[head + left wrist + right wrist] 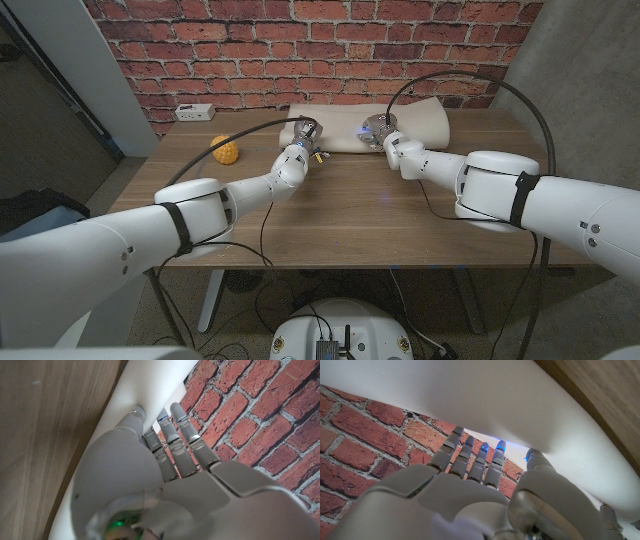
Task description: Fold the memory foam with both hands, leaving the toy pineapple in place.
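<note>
The white memory foam (425, 118) lies at the back of the table against the brick wall. My left hand (306, 133) is at its near edge towards the left end, and my right hand (378, 130) is at the near edge around the middle. In the left wrist view the thumb presses one face of the foam (150, 390) while the fingers (172, 435) reach along the other side. The right wrist view shows the same hold, with fingers (480, 457) against the foam (520, 400). The toy pineapple (226, 150), yellow, sits on the table to the left of my left hand.
A white power strip (193, 111) lies at the table's back left by the wall. The wooden table (350, 215) stretches towards me in front of the foam. Black cables loop from both wrists over the table.
</note>
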Motion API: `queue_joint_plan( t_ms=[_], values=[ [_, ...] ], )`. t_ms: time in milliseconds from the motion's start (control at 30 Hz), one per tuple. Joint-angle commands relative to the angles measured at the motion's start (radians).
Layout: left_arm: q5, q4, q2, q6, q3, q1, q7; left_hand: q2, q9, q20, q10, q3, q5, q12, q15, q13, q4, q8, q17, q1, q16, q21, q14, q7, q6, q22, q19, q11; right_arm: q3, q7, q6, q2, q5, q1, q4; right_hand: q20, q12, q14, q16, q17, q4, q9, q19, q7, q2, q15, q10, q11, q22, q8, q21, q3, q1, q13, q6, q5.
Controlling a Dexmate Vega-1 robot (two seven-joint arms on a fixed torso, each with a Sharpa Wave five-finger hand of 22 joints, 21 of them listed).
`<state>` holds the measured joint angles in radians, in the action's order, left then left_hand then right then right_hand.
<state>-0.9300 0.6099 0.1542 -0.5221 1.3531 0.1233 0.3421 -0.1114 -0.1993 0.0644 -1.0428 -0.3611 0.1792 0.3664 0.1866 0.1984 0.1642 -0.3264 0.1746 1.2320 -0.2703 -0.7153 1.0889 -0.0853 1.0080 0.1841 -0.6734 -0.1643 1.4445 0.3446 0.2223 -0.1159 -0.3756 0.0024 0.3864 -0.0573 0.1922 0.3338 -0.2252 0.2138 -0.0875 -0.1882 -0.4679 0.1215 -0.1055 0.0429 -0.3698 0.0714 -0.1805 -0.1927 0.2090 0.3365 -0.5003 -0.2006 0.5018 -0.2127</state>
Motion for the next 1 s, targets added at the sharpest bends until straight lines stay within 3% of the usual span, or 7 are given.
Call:
queue_joint_plan(
  t_ms=[33,233,433,467,533,667,1000],
  values=[
    [0.115,-0.061,-0.018,0.032,0.032,-0.002,0.199,-0.013,-0.006,0.049,-0.030,-0.005,-0.003,0.007,0.039,0.039,0.004,-0.004,0.002,0.030,-0.004,-0.015,0.027,0.037,0.051,0.003,-0.020,-0.006,-0.009,0.085,0.013,0.004,-0.008,-0.015,-0.021,0.001,0.007,0.005,0.002,-0.001,-0.008,-0.002,-0.003,-0.004,-0.009,0.089,-0.006,0.003,-0.004,-0.003,0.003,0.000,-0.002,0.000,0.010,-0.004],
    [0.102,0.175,0.118,0.021,0.020,0.036,0.253,-0.005,-0.009,0.051,-0.032,-0.005,-0.003,0.011,0.042,0.053,0.009,-0.004,0.000,0.040,0.003,-0.020,0.036,0.037,0.060,0.004,-0.019,-0.007,-0.049,0.177,0.062,-0.010,-0.028,-0.044,0.009,0.001,0.006,0.004,0.003,-0.001,-0.007,-0.002,-0.003,-0.004,-0.009,0.088,-0.006,0.000,-0.004,-0.003,0.003,-0.002,0.001,0.000,0.009,-0.004],
    [0.073,0.405,0.248,0.051,-0.025,0.097,0.301,-0.009,-0.013,0.055,-0.046,-0.003,-0.004,0.022,0.042,0.074,0.004,-0.007,0.005,0.044,-0.002,-0.028,0.063,0.043,0.076,0.005,-0.019,0.005,-0.107,0.142,0.213,-0.169,-0.084,-0.108,0.340,0.000,0.005,0.003,0.003,0.000,-0.003,-0.002,-0.002,-0.007,-0.011,0.084,-0.002,-0.009,-0.004,-0.002,0.002,-0.004,0.009,0.000,0.007,-0.003],
    [0.068,0.408,0.248,0.055,-0.031,0.100,0.296,-0.010,-0.013,0.055,-0.046,-0.003,-0.004,0.022,0.041,0.076,0.003,-0.006,0.005,0.044,-0.001,-0.028,0.063,0.040,0.076,0.005,-0.018,0.004,-0.114,0.133,0.215,-0.172,-0.092,-0.111,0.346,0.000,0.005,0.003,0.003,0.001,-0.002,-0.002,-0.001,-0.008,-0.012,0.084,-0.003,-0.009,-0.004,-0.002,0.002,-0.005,0.011,0.000,0.007,-0.003],
    [0.059,0.504,0.296,0.066,-0.054,0.127,0.287,-0.012,-0.014,0.054,-0.045,-0.005,-0.004,0.023,0.041,0.081,0.002,-0.007,0.004,0.046,0.002,-0.030,0.063,0.037,0.078,0.005,-0.016,0.006,-0.134,0.120,0.259,-0.205,-0.113,-0.135,0.430,-0.001,0.005,0.001,0.003,0.001,0.000,-0.002,0.000,-0.008,-0.013,0.084,-0.002,-0.010,-0.004,-0.002,0.002,-0.005,0.014,0.000,0.006,-0.003],
    [0.038,0.615,0.347,0.086,-0.097,0.166,0.244,-0.014,-0.020,0.055,-0.045,-0.005,-0.005,0.025,0.042,0.093,0.000,-0.010,0.004,0.048,0.007,-0.033,0.063,0.031,0.078,0.006,-0.012,-0.002,-0.164,0.088,0.315,-0.246,-0.154,-0.170,0.536,-0.002,0.005,0.000,0.003,0.002,0.004,-0.002,0.003,-0.009,-0.015,0.083,-0.002,-0.011,-0.004,-0.001,0.001,-0.007,0.019,0.000,0.004,-0.002],
    [-0.042,0.777,0.426,0.112,-0.187,0.260,0.165,-0.018,-0.036,0.056,-0.043,-0.005,-0.003,0.026,0.040,0.115,-0.006,-0.020,0.007,0.045,0.017,-0.040,0.060,0.030,0.079,0.006,-0.006,-0.009,-0.248,0.025,0.407,-0.357,-0.236,-0.272,0.795,-0.005,0.004,-0.004,0.003,0.005,0.013,-0.002,0.009,-0.013,-0.018,0.078,0.002,-0.018,-0.004,0.000,-0.001,-0.012,0.036,0.000,0.000,0.000]
  ],
)
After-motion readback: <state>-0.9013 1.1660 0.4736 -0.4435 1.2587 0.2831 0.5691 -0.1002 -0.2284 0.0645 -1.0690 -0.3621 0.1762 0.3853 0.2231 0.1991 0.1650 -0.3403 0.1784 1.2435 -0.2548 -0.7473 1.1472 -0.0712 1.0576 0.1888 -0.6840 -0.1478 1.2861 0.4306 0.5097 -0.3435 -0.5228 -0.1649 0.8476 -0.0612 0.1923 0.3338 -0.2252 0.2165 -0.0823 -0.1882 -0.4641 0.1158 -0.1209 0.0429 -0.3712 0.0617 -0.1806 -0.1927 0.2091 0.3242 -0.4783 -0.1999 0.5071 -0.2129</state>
